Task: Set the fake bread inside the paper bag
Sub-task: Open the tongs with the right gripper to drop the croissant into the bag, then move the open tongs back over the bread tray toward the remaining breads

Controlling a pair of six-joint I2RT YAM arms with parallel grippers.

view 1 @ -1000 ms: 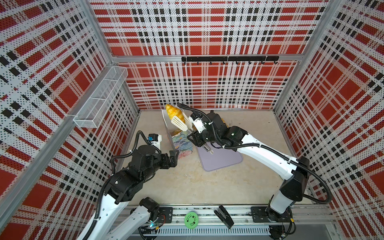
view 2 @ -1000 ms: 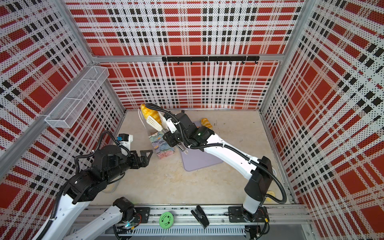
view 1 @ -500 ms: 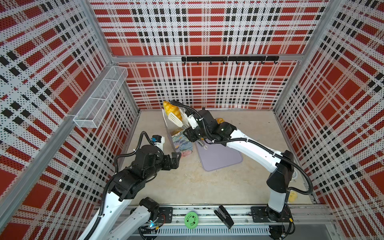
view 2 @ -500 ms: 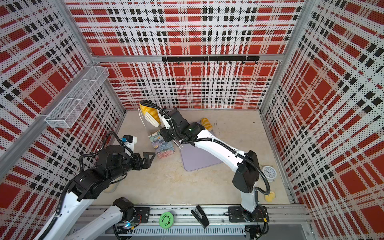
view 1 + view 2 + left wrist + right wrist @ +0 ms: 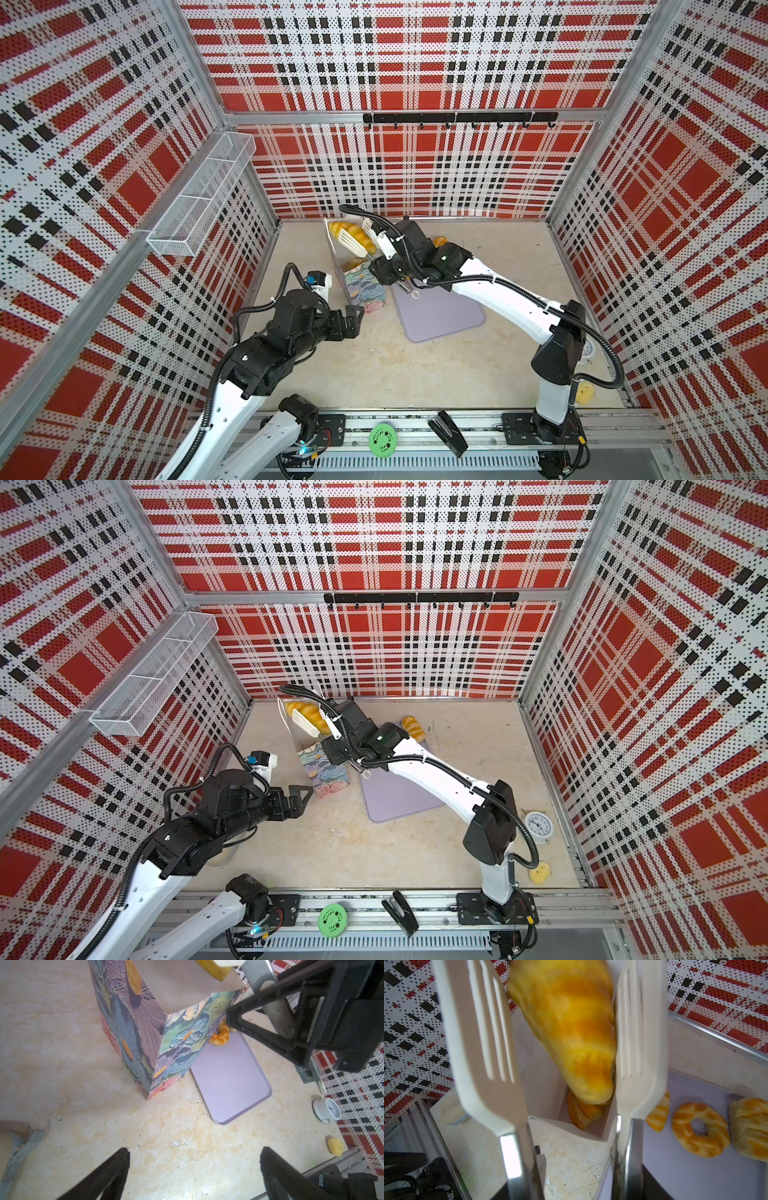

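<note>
Step in hand: the drop. A long striped bun [image 5: 566, 1032] is held over the open mouth of the paper bag [image 5: 133, 1032] by a pair of tongs [image 5: 483, 1043].
Right gripper [image 5: 384, 266]: clamped on the metal arms of the tongs. No bread is touched by it directly.
Tongs: the white slotted blades stand apart. The bun is seen against one blade only, is clear of the other and is blurred, so it is judged to be slipping free.
Bun: tilted, its lower end aimed into the white lining, above a darker pastry [image 5: 579, 1113] already lying at the bottom.
Paper bag: upright on the tabletop [image 5: 62, 1064], just beside the lavender tray [image 5: 230, 1076].
Left gripper [image 5: 193, 1157]: spread wide and empty, low near the bag's base. No contact with the bag is seen.
Left on the tray: a ring pastry [image 5: 699, 1128], a striped roll [image 5: 749, 1130] and a third piece [image 5: 658, 1115] partly hidden by a blade.
Progress: judged partway, as bread is seen both in the bag and outside it.
Next move: the tongs are to be lifted clear of the bag's rim without snagging it. They are then to be carried to the tray and closed around the nearest pastry.
</note>
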